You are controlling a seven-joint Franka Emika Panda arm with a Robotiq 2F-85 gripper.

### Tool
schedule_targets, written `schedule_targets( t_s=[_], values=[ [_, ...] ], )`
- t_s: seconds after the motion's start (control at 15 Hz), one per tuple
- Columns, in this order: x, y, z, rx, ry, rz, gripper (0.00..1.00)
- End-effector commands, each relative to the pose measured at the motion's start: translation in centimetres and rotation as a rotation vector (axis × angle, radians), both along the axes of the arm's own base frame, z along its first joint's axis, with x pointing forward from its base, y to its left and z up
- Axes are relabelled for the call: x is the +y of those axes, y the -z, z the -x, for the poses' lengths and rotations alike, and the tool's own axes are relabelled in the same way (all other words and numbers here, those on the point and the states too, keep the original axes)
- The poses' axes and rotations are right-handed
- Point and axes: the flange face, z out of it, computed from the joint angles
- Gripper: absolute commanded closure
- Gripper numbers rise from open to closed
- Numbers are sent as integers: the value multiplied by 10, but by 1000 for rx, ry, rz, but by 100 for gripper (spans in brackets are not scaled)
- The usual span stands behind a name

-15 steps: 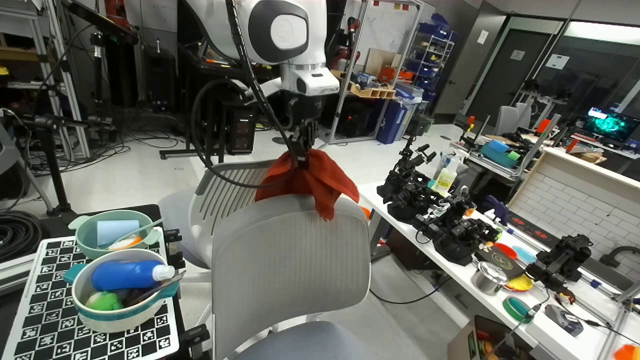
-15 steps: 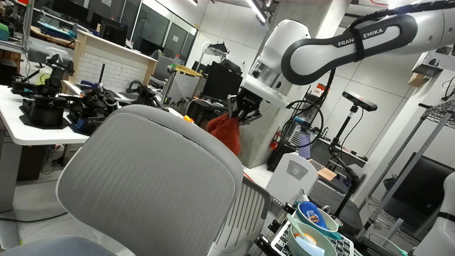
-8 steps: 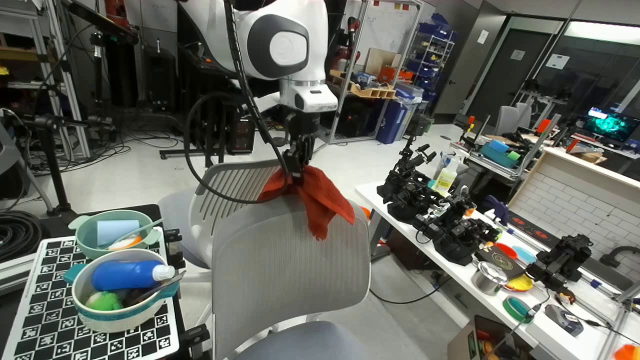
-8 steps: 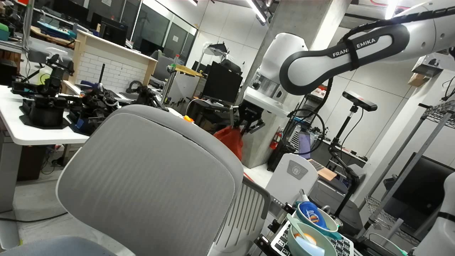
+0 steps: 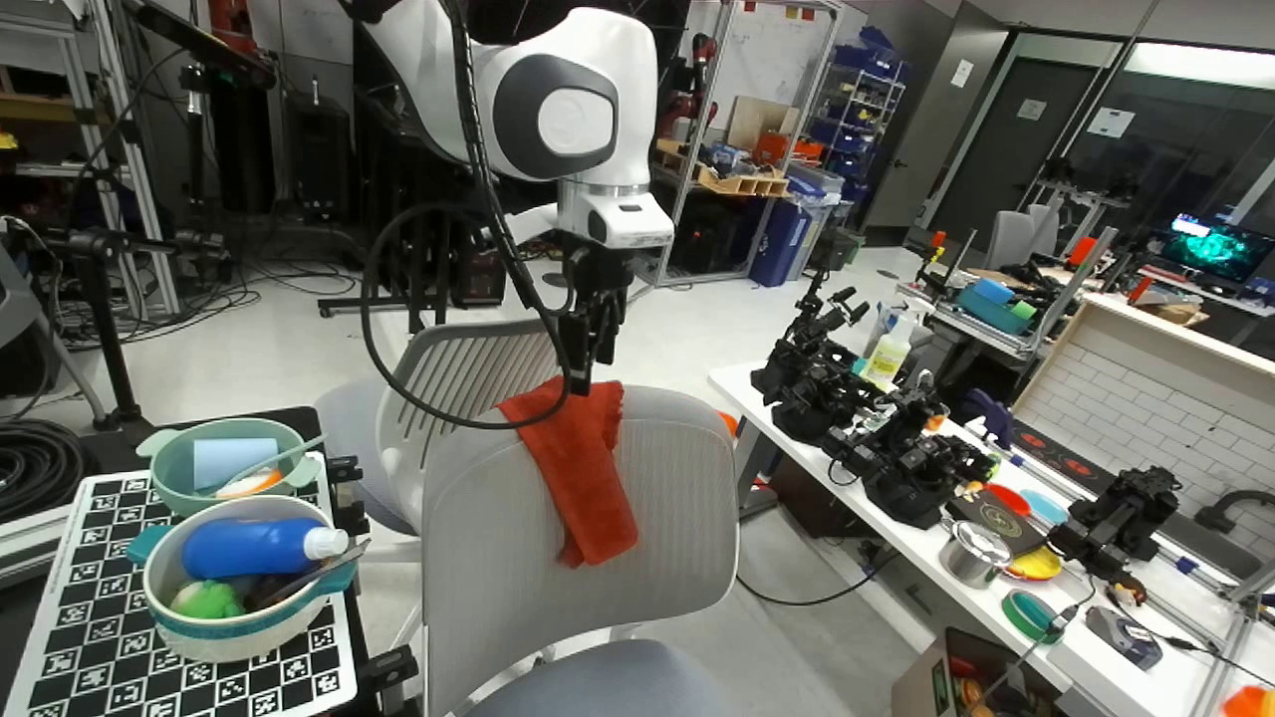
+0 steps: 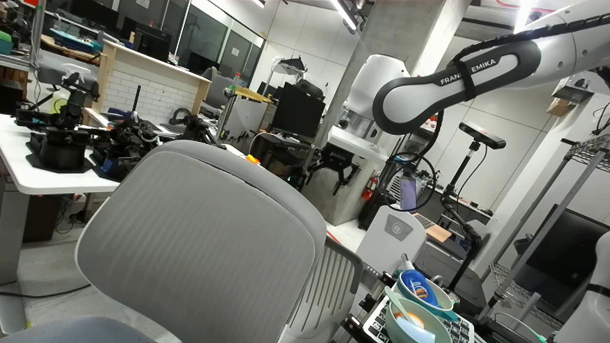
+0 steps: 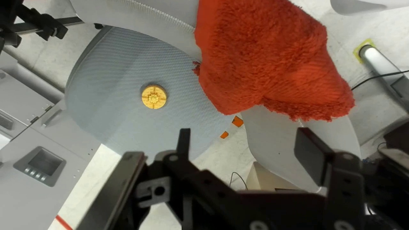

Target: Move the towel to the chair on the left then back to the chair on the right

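Presumably, the hazard is slippage: the red towel (image 5: 588,493) hangs over the curved top of a grey mesh chair back (image 5: 687,528), and its weight, or a brush from the gripper (image 6: 322,187) on leaving, could drag it off. Jaws: parted, empty, above the towel. Setting: pale floor (image 5: 289,368), white table (image 6: 62,182) bearing black devices (image 6: 59,152), two bowls (image 5: 234,645) on a checkered board (image 5: 95,597)

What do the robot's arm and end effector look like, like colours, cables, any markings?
The arm is white and rounded with dark grey trim, lettered in white: FRAN and EMIKA, with a black strap between. Black cabling runs along it, looping near the end effector, which is black with two jointed fingers.
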Motion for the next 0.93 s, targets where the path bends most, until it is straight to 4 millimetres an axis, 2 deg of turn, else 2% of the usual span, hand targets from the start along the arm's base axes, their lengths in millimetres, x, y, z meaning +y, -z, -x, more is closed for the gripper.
schedule_targets(
  t_s=[0.0, 0.07, 0.13, 0.87],
  values=[
    [-5, -2, -1, 1, -4, -1, 11],
    [-8, -3, -2, 0, -7, -1, 2],
    [-11, -4, -2, -1, -8, 0, 0],
    [-12, -5, -2, -3, -9, 0, 0]
  ],
)
